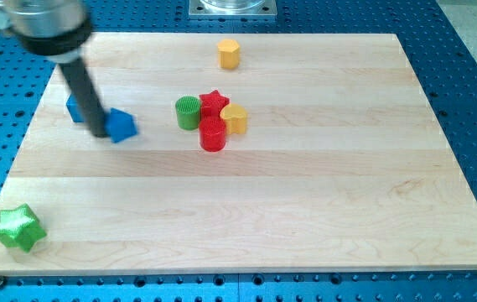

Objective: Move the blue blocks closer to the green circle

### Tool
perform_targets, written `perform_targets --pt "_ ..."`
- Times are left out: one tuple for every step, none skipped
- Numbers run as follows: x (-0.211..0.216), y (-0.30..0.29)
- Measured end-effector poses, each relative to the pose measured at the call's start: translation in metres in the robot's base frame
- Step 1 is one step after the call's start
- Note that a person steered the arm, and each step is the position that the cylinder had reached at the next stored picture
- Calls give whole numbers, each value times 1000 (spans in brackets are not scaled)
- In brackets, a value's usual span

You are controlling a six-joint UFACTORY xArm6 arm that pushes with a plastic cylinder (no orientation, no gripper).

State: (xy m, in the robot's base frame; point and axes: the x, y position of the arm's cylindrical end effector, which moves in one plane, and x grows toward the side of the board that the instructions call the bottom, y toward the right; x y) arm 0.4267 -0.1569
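Blue blocks, one [121, 126] touching my tip [101, 133] on its right, the other [75, 108] behind; tool's just a rod, nothing pinched.

my tip [100, 132] sits between two blue blocks, touching the blue block [121, 126] on its right; the other blue block [75, 108] is partly hidden behind the rod. to the view's right, the green circle [188, 112] adjoins a red star [214, 102], red cylinder [212, 134] and yellow block [235, 119] (tightly clustered). a green star [18, 227] lies bottom left.
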Motion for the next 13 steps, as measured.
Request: perform_targets --pt "7 43" --pt "7 16" --pt "16 -76" --pt "-42 -125" --pt "-68 -76" --pt "-46 56" --pt "-46 -15" --pt "-40 -83" --pt "-23 -142" --pt "12 -106" --pt "-6 -4" --pt "-6 -39" --pt "12 -44"
